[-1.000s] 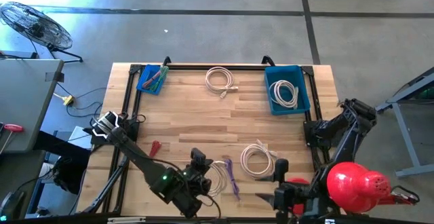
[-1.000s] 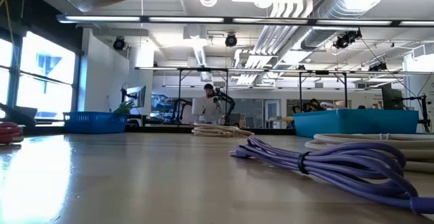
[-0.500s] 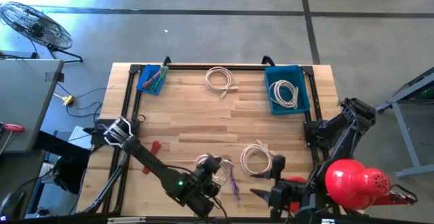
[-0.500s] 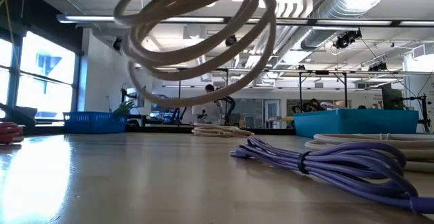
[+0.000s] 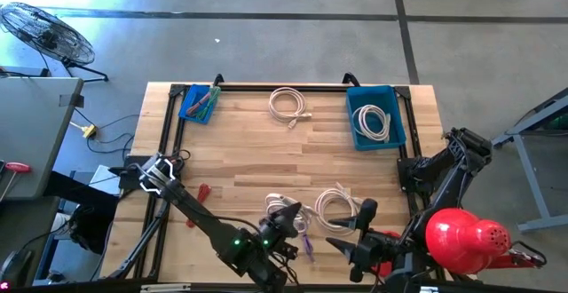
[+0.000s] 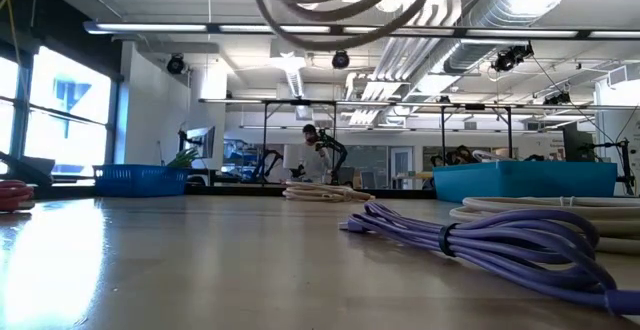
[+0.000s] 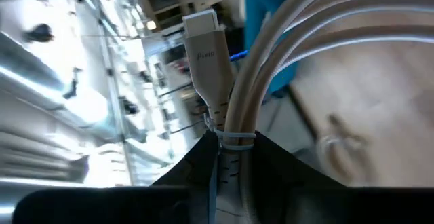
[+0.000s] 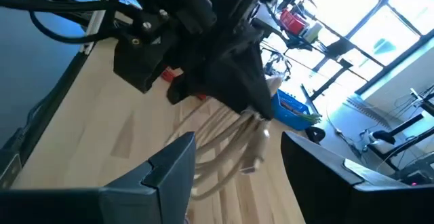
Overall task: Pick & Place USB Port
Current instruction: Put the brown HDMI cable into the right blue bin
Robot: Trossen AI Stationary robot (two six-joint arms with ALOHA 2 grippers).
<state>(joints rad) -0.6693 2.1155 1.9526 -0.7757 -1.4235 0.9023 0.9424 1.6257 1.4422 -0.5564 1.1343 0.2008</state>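
Wooden table (image 5: 240, 151) carries blue bin (image 5: 376, 135) holding white cable (image 5: 372, 121)

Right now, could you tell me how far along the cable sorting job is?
Done: one white cable lies in the large blue bin.
In hand: the left end effector holds a white coiled cable lifted off the table.
Left: the purple cable and two white coils rest on the wood.
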